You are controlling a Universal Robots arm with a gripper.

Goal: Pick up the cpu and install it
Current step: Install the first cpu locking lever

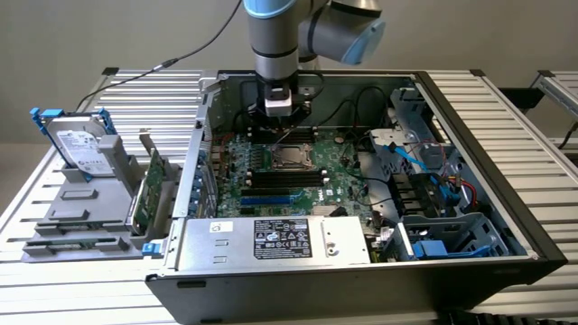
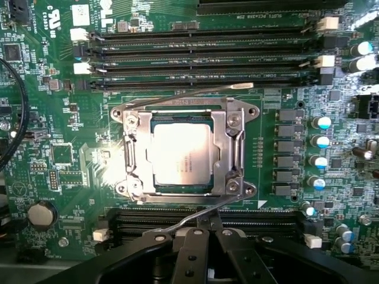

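Hand (image 2: 207,232) hovered near the socketed cpu (image 2: 180,155), fingers together, empty. Risk was snagging the retention lever (image 2: 201,214), shifting the chip.

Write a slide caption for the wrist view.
The cpu lies seated inside the metal socket frame on the green board, with the shut gripper close beside the frame.

Silver cpu (image 2: 180,155) flat in socket (image 2: 237,155)

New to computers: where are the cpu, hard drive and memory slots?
cpu (image 2: 180,155): wrist view, middle of silver top.
hard drive (image 1: 80,145): exterior view, white label.
memory slots (image 2: 201,59): wrist view, long black rows above and below the cpu.
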